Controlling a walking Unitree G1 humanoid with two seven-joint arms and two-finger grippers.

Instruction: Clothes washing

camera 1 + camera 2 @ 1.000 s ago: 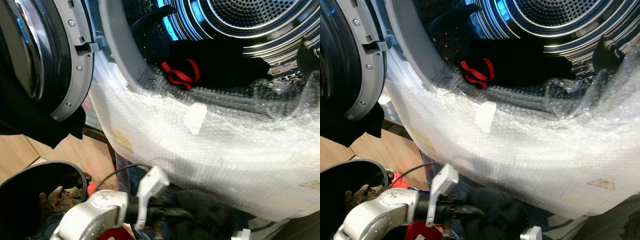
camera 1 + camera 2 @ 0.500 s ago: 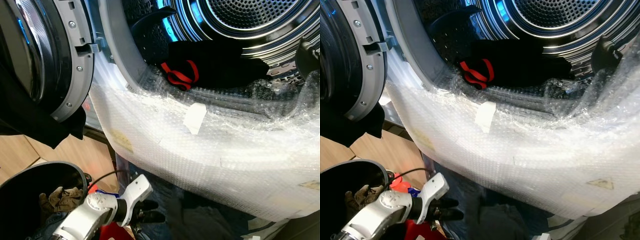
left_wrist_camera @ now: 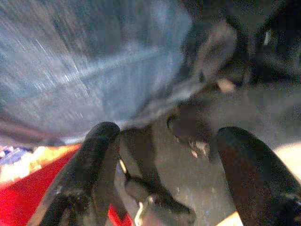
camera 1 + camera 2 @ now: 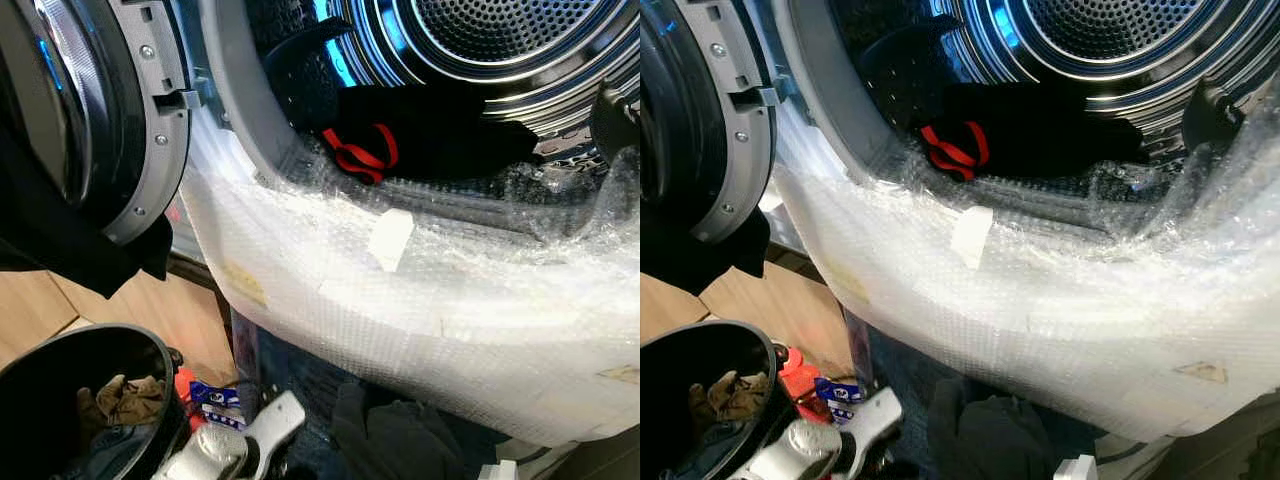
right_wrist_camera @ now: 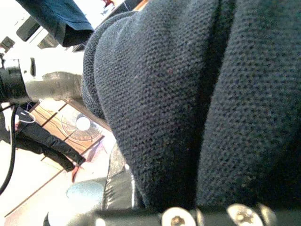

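- Washing machine, front-loading, with a perforated steel drum (image 4: 500, 40): the round opening is uncovered, and the grey-rimmed door (image 4: 110, 120) is swung wide on the robot's left.
- Bubble wrap sheet, clear and white (image 4: 430, 310): draped over the machine's front below the opening and up along the right edge; a small white tape piece (image 4: 388, 238) is stuck near its upper middle.
- Black garment with red straps (image 4: 420, 130): lies at the bottom front of the drum, with the red loops (image 4: 358, 152) at its left end, just behind the door seal.
- Black cloth (image 4: 60, 230): hangs over the lower part of the open door.
- Round black laundry basket (image 4: 150, 350): stands on the wooden floor at lower left, holding a brownish crumpled cloth (image 4: 120, 400) and a dark blue fabric.
- Dark grey garment: up off the floor at the right gripper, in front of the bubble-wrapped machine, to the right of the left arm.
- Left gripper (image 3: 164, 165): low beside the basket; its silver wrist (image 4: 235, 450) shows at the bottom edge. The two black fingers (image 3: 96, 155) stand spread apart with nothing between them, over blurred blue denim (image 3: 89, 66) and a red item.
- Right gripper: whether its fingers are parted or closed cannot be told; a dark navy knitted fabric (image 5: 197, 99) lies right against its wrist camera.
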